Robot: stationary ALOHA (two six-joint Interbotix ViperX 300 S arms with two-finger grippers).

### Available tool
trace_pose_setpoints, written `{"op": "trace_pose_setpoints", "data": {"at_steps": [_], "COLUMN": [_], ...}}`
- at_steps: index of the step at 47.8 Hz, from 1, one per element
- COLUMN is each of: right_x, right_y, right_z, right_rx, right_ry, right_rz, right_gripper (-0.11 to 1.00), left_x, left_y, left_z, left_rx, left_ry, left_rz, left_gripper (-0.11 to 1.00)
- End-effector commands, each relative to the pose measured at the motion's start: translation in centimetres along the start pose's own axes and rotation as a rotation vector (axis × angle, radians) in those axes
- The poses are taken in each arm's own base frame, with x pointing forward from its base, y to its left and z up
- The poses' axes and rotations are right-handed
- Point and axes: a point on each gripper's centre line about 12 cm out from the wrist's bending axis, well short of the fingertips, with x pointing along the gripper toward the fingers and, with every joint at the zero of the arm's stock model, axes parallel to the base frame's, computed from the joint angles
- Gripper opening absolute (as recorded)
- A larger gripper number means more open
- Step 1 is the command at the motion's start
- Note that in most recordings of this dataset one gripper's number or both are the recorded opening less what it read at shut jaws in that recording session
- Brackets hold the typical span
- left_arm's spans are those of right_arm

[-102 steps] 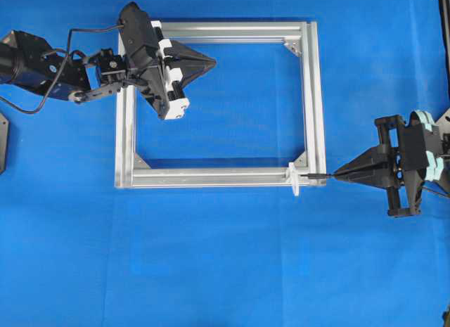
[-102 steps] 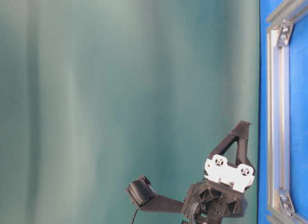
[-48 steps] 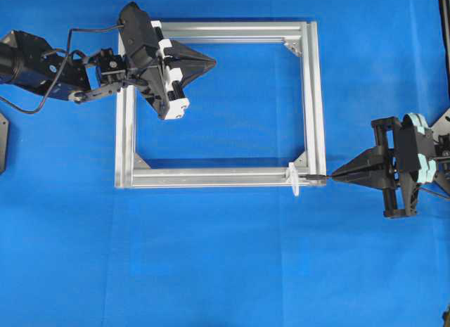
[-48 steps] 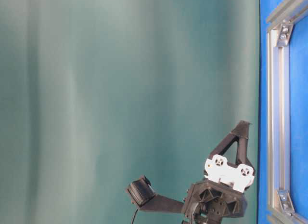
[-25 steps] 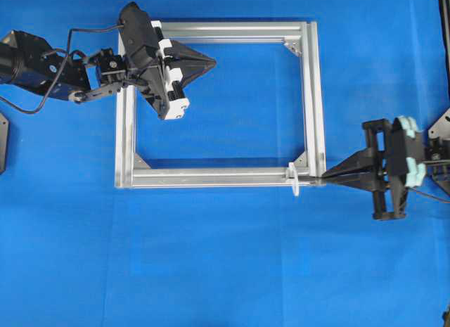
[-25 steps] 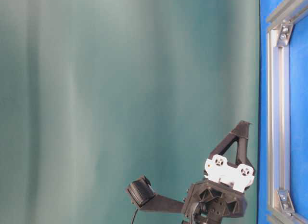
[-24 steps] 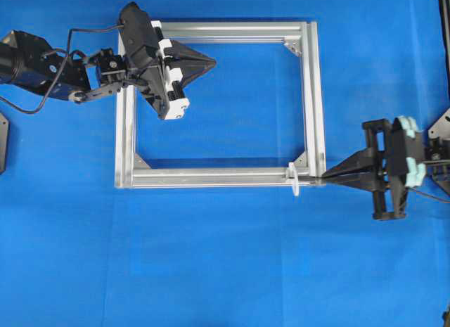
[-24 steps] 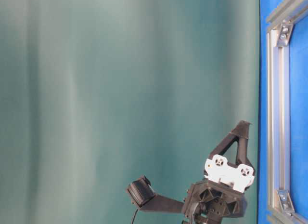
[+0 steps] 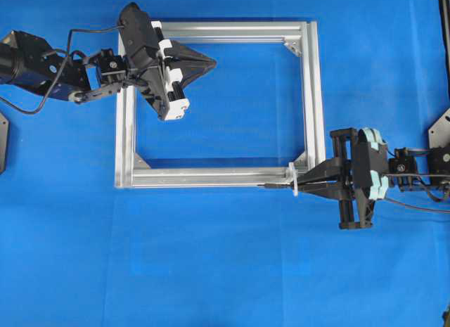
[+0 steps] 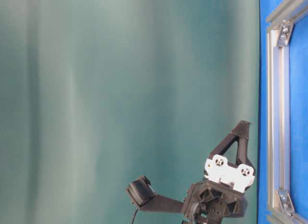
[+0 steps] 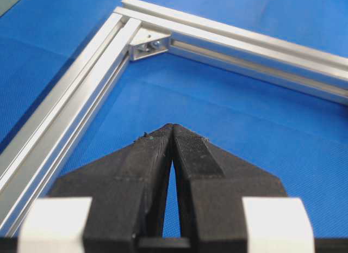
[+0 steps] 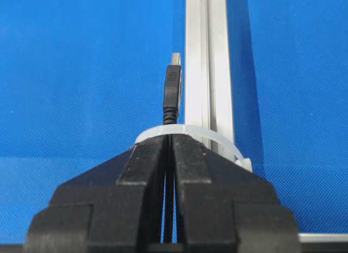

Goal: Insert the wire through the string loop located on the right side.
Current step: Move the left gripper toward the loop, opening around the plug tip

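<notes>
in the overhead view a silver aluminium frame (image 9: pixel 313 95) lies on a blue table (image 9: pixel 232 257). the right gripper (image 9: pixel 304 181) is at the lower right corner of this frame, with its tips just beside the string loop (image 9: pixel 293 179), a small white ring around the bottom bar. a short dark piece of the wire (image 9: pixel 274 186) shows to the left of the loop, but this view is too small to tell how it passes.

the right wrist view makes it clear: the two black fingers (image 12: pixel 149 166) are pressed together and pinch the wire (image 12: pixel 172 95), and its plug tip with a small metal end stands out beyond the white loop (image 12: pixel 185 132), which arches over the wire right at the fingertips. so the plug is through the loop, and it runs along the frame bar (image 12: pixel 209 62) just beside it.

the left gripper (image 9: pixel 211 61) is in the upper left of the overhead view, inside the frame near the top bar. its wrist view shows the fingers (image 11: pixel 155 155) closed tip to tip with nothing between them, above the blue cloth, with a frame corner (image 11: pixel 144 43) ahead.

the table-level view shows only the left arm (image 10: pixel 216 195) before a green curtain (image 10: pixel 120 89) and one edge of the frame (image 10: pixel 276 113); the loop and the wire do not appear there.
</notes>
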Motion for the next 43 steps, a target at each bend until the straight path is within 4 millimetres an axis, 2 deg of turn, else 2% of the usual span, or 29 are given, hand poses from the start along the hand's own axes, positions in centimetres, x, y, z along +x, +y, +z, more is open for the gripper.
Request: {"op": "trace_pose_setpoints", "data": {"at_steps": [1,17,23,30,43], "right_x": [0.2,0.1,0.1,0.1,0.1], "right_y": [0.2,0.1,0.0,0.1,0.1], "right_z": [0.8,0.6,0.5,0.6,0.6], "right_rx": [0.005,0.006,0.004,0.004,0.004], "right_ry": [-0.031,-0.026,-0.023,-0.024,-0.024], "right_rz": [0.004,0.0,0.0,0.001,0.001], "right_gripper": [-0.03,-0.03,-0.03,-0.03,-0.03], "left_x": [-0.2,-0.3,-0.5,-1.2,-3.8], "left_y": [-0.4,-0.8,-1.8,-4.6,-11.8], "left_z": [1.6,1.6,1.2,0.2,-1.8], "left_rx": [0.001,0.003,0.01,0.029,0.084], "left_ry": [-0.051,-0.049,-0.039,-0.012,0.029], "left_rz": [-0.013,-0.021,-0.049,-0.121,-0.319], "left_gripper": [0.0,0.0,0.0,0.0,0.0]}}
